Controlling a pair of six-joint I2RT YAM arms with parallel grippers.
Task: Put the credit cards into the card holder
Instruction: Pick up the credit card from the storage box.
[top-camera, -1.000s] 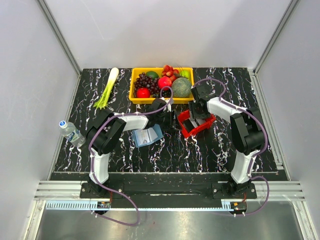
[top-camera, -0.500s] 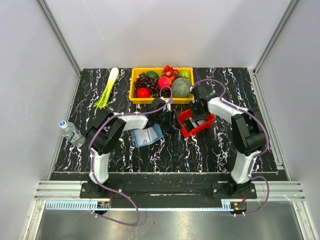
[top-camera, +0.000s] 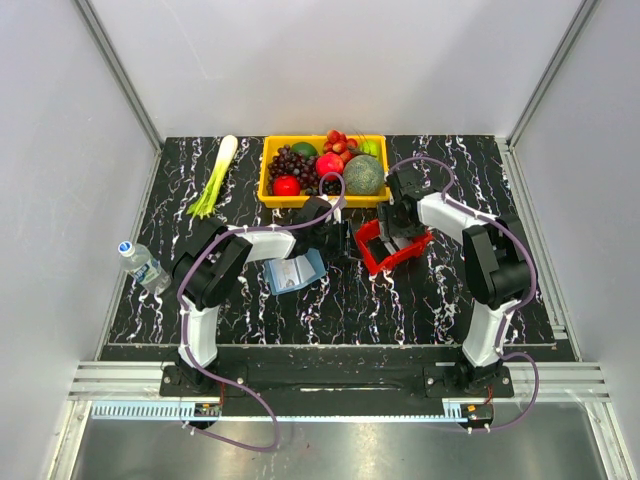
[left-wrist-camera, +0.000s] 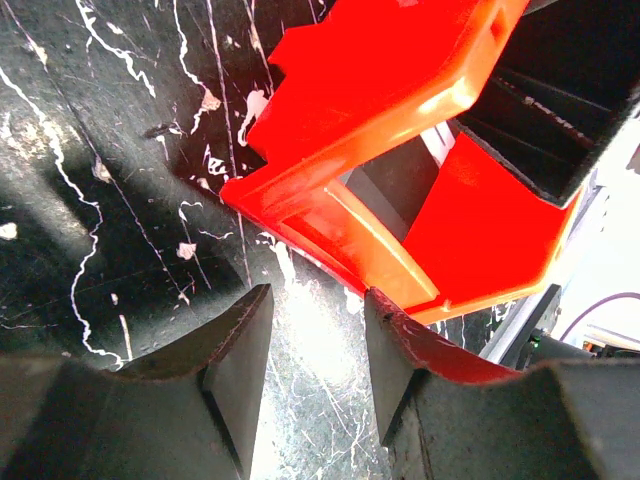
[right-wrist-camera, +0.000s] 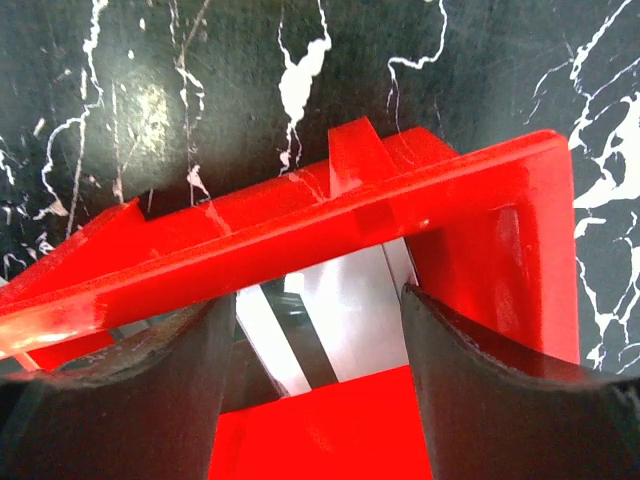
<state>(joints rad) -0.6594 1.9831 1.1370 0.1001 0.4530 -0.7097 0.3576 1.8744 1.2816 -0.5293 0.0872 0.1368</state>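
Note:
The credit cards (right-wrist-camera: 345, 315), white and grey with a dark one beside them, lie inside the red tray (right-wrist-camera: 300, 235). My right gripper (right-wrist-camera: 318, 300) is open, its fingers down in the tray on either side of the cards. In the top view it (top-camera: 397, 235) is over the tray (top-camera: 372, 262). The blue card holder (top-camera: 297, 271) lies open on the table, left of the tray. My left gripper (left-wrist-camera: 315, 300) is open and empty, low over the table at the tray's left side (left-wrist-camera: 400, 90); in the top view it (top-camera: 343, 243) sits between holder and tray.
A yellow basket (top-camera: 264, 185) of fruit stands at the back, just behind both grippers. A leek (top-camera: 215, 175) lies at the back left. A water bottle (top-camera: 142, 263) lies at the table's left edge.
My right gripper has opened wider within the red tray, and the tray has not moved. The left arm and the card holder have not moved.

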